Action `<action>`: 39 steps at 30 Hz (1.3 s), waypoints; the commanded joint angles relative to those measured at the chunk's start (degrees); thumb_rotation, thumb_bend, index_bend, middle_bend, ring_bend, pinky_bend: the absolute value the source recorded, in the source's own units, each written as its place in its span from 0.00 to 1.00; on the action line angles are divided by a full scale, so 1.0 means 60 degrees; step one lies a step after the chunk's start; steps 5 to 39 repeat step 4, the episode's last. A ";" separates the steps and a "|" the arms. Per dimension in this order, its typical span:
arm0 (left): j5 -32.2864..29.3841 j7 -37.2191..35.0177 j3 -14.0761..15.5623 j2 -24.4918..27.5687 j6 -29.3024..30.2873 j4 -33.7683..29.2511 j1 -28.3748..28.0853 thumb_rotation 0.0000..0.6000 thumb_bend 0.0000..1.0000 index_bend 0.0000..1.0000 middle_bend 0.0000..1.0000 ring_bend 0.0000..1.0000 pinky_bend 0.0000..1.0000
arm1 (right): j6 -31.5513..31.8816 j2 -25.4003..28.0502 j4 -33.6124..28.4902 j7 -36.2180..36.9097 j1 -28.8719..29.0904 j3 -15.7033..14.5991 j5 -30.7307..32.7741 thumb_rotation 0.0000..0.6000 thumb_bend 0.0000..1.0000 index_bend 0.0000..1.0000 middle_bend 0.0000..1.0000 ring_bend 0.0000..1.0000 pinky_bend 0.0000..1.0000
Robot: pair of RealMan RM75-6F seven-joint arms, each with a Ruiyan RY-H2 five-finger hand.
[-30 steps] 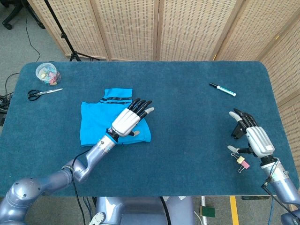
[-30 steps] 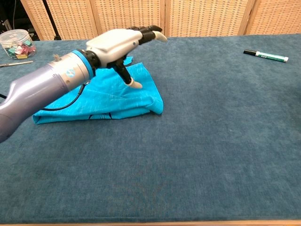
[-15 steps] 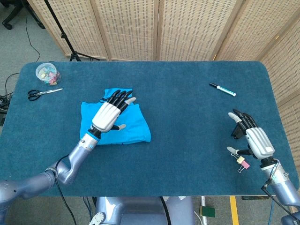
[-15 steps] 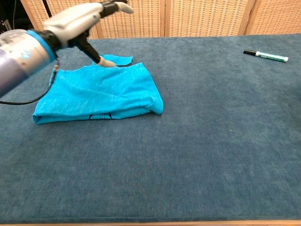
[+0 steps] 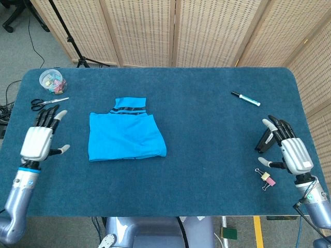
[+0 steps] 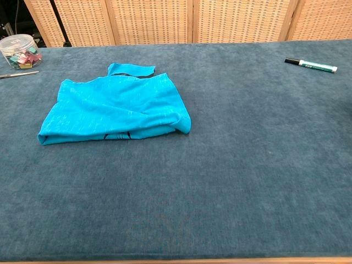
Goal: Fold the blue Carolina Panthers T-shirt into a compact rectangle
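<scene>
The T-shirt (image 5: pixel 126 135) lies folded into a rough rectangle left of centre on the table (image 5: pixel 207 144), a black-striped sleeve or collar band protruding at its far edge; no lettering is legible on it. The left hand (image 5: pixel 39 140) hovers at the near left, well apart from the shirt, fingers spread and holding nothing. The right hand (image 5: pixel 289 151) sits at the near right, fingers apart, likewise empty, just beside a binder clip (image 5: pixel 266 179). A marker (image 5: pixel 245 98) lies far right, its label unreadable. Scissors (image 5: pixel 47 103) and a clip jar (image 5: pixel 53 80) occupy the far left.
</scene>
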 commanded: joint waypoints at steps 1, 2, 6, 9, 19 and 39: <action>-0.0281 -0.0315 0.0287 0.0453 0.0631 -0.0346 0.0791 1.00 0.00 0.00 0.00 0.00 0.00 | 0.0363 -0.0236 0.0170 -0.0987 -0.0170 0.0317 0.0462 1.00 0.00 0.00 0.00 0.00 0.00; -0.0269 -0.0362 0.0317 0.0506 0.0719 -0.0357 0.0908 1.00 0.00 0.00 0.00 0.00 0.00 | 0.0424 -0.0291 0.0175 -0.1176 -0.0197 0.0366 0.0542 1.00 0.00 0.00 0.00 0.00 0.00; -0.0197 -0.0376 0.0355 0.0623 0.0863 -0.0398 0.1091 1.00 0.00 0.00 0.00 0.00 0.00 | 0.0587 -0.0405 0.0172 -0.1627 -0.0266 0.0501 0.0746 1.00 0.00 0.00 0.00 0.00 0.00; -0.0197 -0.0376 0.0355 0.0623 0.0863 -0.0398 0.1091 1.00 0.00 0.00 0.00 0.00 0.00 | 0.0587 -0.0405 0.0172 -0.1627 -0.0266 0.0501 0.0746 1.00 0.00 0.00 0.00 0.00 0.00; -0.0197 -0.0376 0.0355 0.0623 0.0863 -0.0398 0.1091 1.00 0.00 0.00 0.00 0.00 0.00 | 0.0587 -0.0405 0.0172 -0.1627 -0.0266 0.0501 0.0746 1.00 0.00 0.00 0.00 0.00 0.00; -0.0197 -0.0376 0.0355 0.0623 0.0863 -0.0398 0.1091 1.00 0.00 0.00 0.00 0.00 0.00 | 0.0587 -0.0405 0.0172 -0.1627 -0.0266 0.0501 0.0746 1.00 0.00 0.00 0.00 0.00 0.00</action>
